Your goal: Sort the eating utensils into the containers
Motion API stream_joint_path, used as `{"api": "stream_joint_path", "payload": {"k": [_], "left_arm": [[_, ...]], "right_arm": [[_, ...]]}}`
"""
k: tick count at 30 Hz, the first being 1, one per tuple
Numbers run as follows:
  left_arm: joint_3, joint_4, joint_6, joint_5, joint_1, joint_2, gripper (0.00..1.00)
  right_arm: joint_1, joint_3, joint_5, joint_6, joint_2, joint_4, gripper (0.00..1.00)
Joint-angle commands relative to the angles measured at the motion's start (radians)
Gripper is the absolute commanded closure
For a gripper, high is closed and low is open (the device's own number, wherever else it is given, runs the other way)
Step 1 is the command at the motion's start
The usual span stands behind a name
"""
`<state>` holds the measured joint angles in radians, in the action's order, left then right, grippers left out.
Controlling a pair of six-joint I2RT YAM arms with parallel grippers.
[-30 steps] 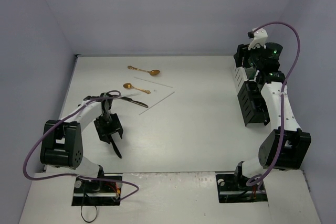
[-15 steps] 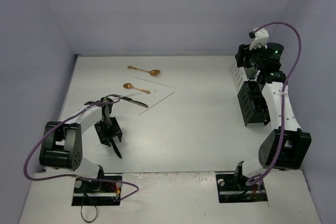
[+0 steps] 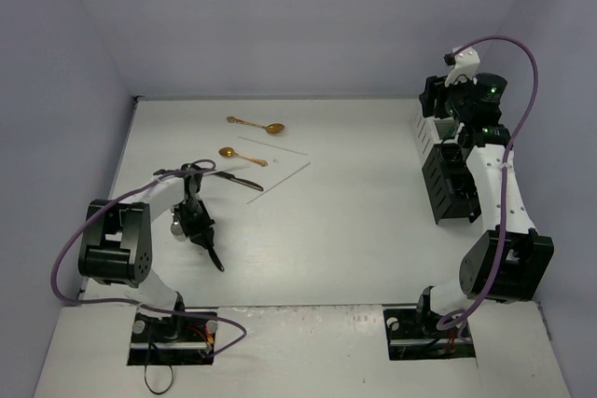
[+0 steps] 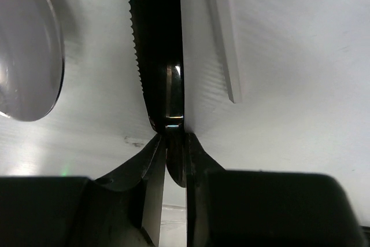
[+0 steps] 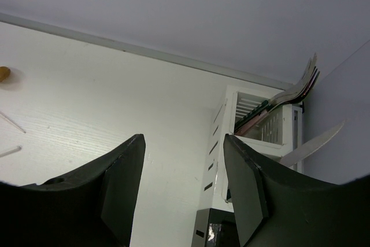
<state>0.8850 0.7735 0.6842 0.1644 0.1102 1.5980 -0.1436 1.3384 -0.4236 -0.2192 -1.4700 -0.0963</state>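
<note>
Your right pincer [image 5: 184, 143]: jaws apart, nothing between, bare tabletop [image 5: 115, 85] showing through gap. White holder [image 5: 276, 126] just past right finger, slotted side toward you. Forks [image 5: 303, 82] lean out of white holder's top, tines up, pointing right. Pink and teal handles [image 5: 254, 115] lie slanted inside it. Pale flat tip [image 5: 318, 141] juts out right of white holder. Black holder [image 5: 203, 231] corner just below white holder. Gold spoon [image 5: 3, 74] and chopsticks [image 5: 11, 123] well left of white holder, cut off by frame edge.
</note>
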Motion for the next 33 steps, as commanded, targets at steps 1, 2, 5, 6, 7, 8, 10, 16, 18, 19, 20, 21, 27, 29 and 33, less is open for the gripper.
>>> {"api": "stream_joint_path", "payload": {"k": [1,2,5,6,7,8,10,16,18,19,20,21,27,29,33], "left_arm": [[0.059,-0.148,-0.011,-0.036,0.033,0.020,1.00],[0.069,-0.148,-0.019,-0.044,0.053,0.005,1.00],[0.100,-0.149,-0.058,-0.080,0.086,-0.049,1.00],[0.106,-0.148,-0.068,-0.089,0.106,-0.061,1.00],[0.112,-0.149,-0.087,-0.095,0.111,-0.076,1.00],[0.116,-0.148,-0.102,-0.101,0.125,-0.097,1.00],[0.125,-0.149,-0.136,-0.113,0.133,-0.128,1.00],[0.141,-0.197,-0.237,-0.113,0.174,-0.204,1.00],[0.146,-0.251,-0.267,-0.077,0.189,-0.239,1.00],[0.152,-0.273,-0.287,-0.056,0.202,-0.250,1.00],[0.159,-0.297,-0.306,-0.033,0.214,-0.259,1.00],[0.165,-0.320,-0.325,-0.009,0.226,-0.267,1.00],[0.186,-0.450,-0.393,0.101,0.287,-0.319,1.00],[0.190,-0.476,-0.399,0.117,0.301,-0.326,1.00],[0.216,-0.511,-0.398,0.174,0.324,-0.332,1.00]], "right_arm": [[-0.005,0.048,-0.018,-0.014,0.036,-0.060,0.46],[-0.005,0.048,-0.021,-0.014,0.037,-0.060,0.46],[-0.005,0.050,-0.032,-0.011,0.046,-0.057,0.47],[-0.005,0.050,-0.035,-0.008,0.048,-0.057,0.47],[-0.004,0.050,-0.039,-0.006,0.051,-0.057,0.47],[-0.002,0.050,-0.049,-0.001,0.052,-0.056,0.47],[0.000,0.050,-0.061,0.009,0.057,-0.056,0.47],[0.024,0.049,-0.123,0.115,0.053,-0.054,0.48],[0.051,0.044,-0.142,0.171,0.051,-0.056,0.48],[0.077,0.044,-0.141,0.202,0.046,-0.056,0.46],[0.107,0.044,-0.139,0.234,0.040,-0.056,0.46],[0.140,0.046,-0.137,0.267,0.033,-0.056,0.45],[0.326,0.100,-0.121,0.487,-0.042,-0.054,0.42],[0.371,0.115,-0.118,0.536,-0.067,-0.055,0.41],[0.448,0.140,-0.080,0.663,-0.141,-0.054,0.32]]}}
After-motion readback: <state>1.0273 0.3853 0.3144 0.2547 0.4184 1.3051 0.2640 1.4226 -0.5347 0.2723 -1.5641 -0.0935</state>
